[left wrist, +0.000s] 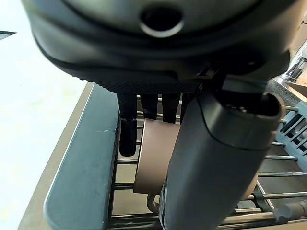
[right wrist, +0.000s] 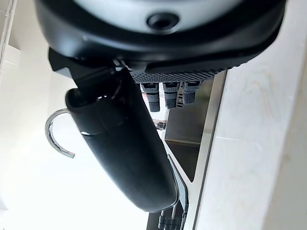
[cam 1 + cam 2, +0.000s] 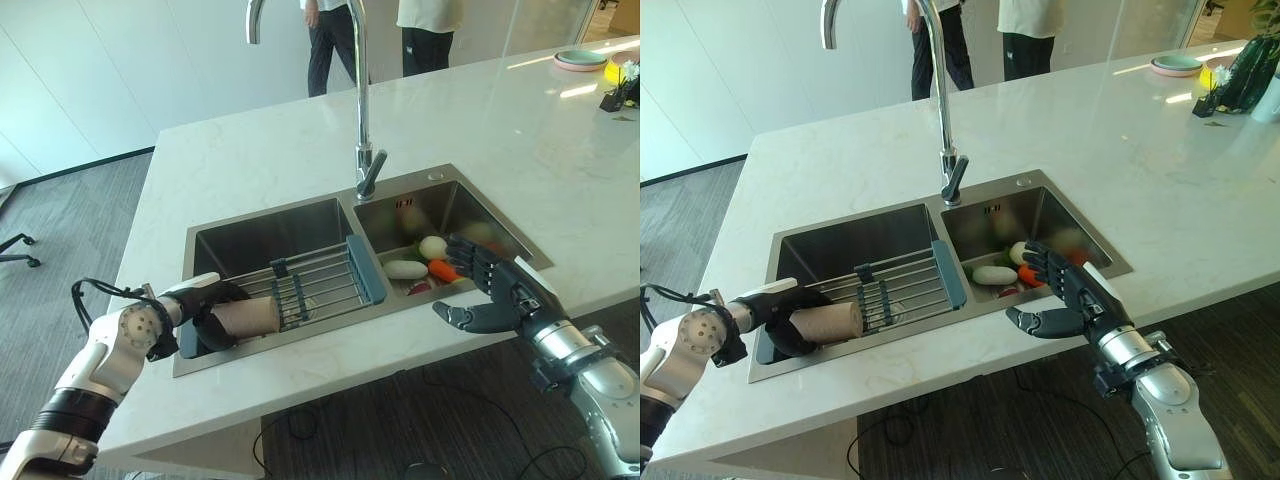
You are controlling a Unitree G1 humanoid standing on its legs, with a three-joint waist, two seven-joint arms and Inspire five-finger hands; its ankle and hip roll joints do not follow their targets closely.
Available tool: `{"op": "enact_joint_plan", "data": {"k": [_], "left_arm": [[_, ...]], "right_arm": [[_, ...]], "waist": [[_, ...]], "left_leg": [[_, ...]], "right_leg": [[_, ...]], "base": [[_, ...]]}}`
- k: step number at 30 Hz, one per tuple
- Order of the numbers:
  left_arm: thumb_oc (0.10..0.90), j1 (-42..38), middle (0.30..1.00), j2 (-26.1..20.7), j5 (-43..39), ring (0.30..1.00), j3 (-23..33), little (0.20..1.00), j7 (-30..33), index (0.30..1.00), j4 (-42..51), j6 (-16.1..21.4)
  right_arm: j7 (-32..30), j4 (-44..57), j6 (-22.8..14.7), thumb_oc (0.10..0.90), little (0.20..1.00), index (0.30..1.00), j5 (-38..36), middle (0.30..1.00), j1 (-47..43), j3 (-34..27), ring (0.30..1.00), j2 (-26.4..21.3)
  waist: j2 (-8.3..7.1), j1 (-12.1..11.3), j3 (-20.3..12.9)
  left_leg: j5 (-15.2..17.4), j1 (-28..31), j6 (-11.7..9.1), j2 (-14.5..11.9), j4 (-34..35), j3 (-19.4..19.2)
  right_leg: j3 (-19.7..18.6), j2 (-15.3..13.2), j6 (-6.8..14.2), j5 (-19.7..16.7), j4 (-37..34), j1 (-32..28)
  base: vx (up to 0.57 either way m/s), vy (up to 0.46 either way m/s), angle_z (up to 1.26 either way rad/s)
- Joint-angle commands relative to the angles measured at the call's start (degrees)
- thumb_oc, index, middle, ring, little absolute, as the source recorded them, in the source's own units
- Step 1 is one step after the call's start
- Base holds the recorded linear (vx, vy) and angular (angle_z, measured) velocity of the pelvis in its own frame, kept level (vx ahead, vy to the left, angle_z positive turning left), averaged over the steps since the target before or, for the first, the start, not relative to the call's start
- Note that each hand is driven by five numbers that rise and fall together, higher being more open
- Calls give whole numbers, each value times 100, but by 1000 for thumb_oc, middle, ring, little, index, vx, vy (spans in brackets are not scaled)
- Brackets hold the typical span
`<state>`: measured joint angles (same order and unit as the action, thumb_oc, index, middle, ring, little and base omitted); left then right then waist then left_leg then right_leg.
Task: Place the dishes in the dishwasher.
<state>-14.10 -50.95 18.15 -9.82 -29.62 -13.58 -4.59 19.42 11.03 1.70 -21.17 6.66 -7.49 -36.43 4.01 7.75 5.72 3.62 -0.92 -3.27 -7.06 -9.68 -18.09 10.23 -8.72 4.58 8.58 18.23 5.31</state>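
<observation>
While the left hand (image 3: 205,300) lies at 8 o'clock in the head views, fingers curled round the brown cup (image 3: 245,318) on the sink rack (image 3: 320,280), the right hand (image 3: 490,290) hovers spread at 4 o'clock. Left wrist view: thumb and fingers clasp the cup (image 1: 156,158). Right wrist view: fingers straight over the sink (image 2: 184,129).

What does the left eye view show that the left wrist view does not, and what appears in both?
Left eye view alone: the right hand open above the sink's right basin, vegetables in that basin, the tap, the countertop, and two people standing beyond it.

Left wrist view alone: the cup's handle against the rack's bars.

Both: the left hand curled round the brown cup over the wire rack.
</observation>
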Motion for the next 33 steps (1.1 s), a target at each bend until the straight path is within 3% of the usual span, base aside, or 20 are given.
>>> {"op": "enact_joint_plan", "data": {"k": [1, 8, 18, 21, 24, 27, 30, 33], "left_arm": [[400, -209, 300, -410, -368, 300, 384, 300, 696, 300, 313, 433], [400, 281, 300, -134, -1283, 300, 1401, 300, 2133, 300, 1062, 1100], [400, 934, 300, 685, -1518, 300, 2628, 300, 4212, 300, 2151, 2205], [400, 977, 300, 780, -1628, 300, 2792, 300, 4561, 300, 2295, 2349], [400, 1123, 300, 1139, -1743, 300, 3150, 300, 5253, 300, 2657, 2729], [400, 1222, 300, 1385, -1708, 300, 3282, 300, 5400, 300, 2883, 2886], [400, 1305, 300, 1625, -1893, 300, 3241, 300, 5433, 300, 3075, 3203], [400, 1265, 300, 1921, -2335, 300, 3020, 300, 5298, 300, 3149, 3460]], "right_arm": [[45, 743, -585, 800, 900, 900, -449, 900, -625, -313, 900, -54], [165, 1007, -785, 800, 900, 900, -461, 900, -576, -369, 900, 139], [70, 1155, -777, 800, 900, 900, -234, 900, -584, -402, 900, 431], [39, 1190, -787, 800, 900, 900, -259, 900, -588, -405, 900, 460], [-146, 1274, -962, 800, 900, 900, -262, 900, -634, -400, 900, 663], [-296, 1407, -1030, 800, 900, 900, -315, 900, -601, -452, 900, 804], [-755, 1581, -1298, 800, 900, 900, -422, 900, -461, -582, 900, 937], [-1123, 1626, -1671, 800, 900, 900, -333, 900, -210, -738, 900, 999]], "waist": [[-92, -26, -217], [-157, -217, -238], [-315, -546, -299], [-339, -596, -309], [-398, -758, -306], [-434, -801, -292], [-404, -660, -156], [-452, -493, -96]], "left_leg": [[1070, 24, 42, -21, -751, 82], [1021, -52, 39, 1, -751, 157], [1038, -136, 36, 108, -751, 410], [1043, -143, 43, 133, -751, 459], [1060, -182, 98, 262, -751, 657], [1065, -213, 162, 342, -751, 830], [990, -236, 303, 451, -751, 1367], [864, -362, 336, 647, -751, 2006]], "right_leg": [[271, -22, 473, 278, -104, -251], [367, -88, 457, 248, -104, -239], [537, -211, 436, 299, -104, -314], [568, -235, 436, 305, -104, -333], [650, -253, 432, 329, -104, -419], [671, -121, 430, 154, -104, -573], [37, 313, 492, -356, -104, -617], [-929, 738, 212, 62, -104, -435]], "base": [[0, 0, 0], [-13, 8, 1], [-15, 58, 12], [-6, 71, 9], [6, 90, 7], [38, 29, 24], [42, -46, 66], [-56, -239, 197]]}}
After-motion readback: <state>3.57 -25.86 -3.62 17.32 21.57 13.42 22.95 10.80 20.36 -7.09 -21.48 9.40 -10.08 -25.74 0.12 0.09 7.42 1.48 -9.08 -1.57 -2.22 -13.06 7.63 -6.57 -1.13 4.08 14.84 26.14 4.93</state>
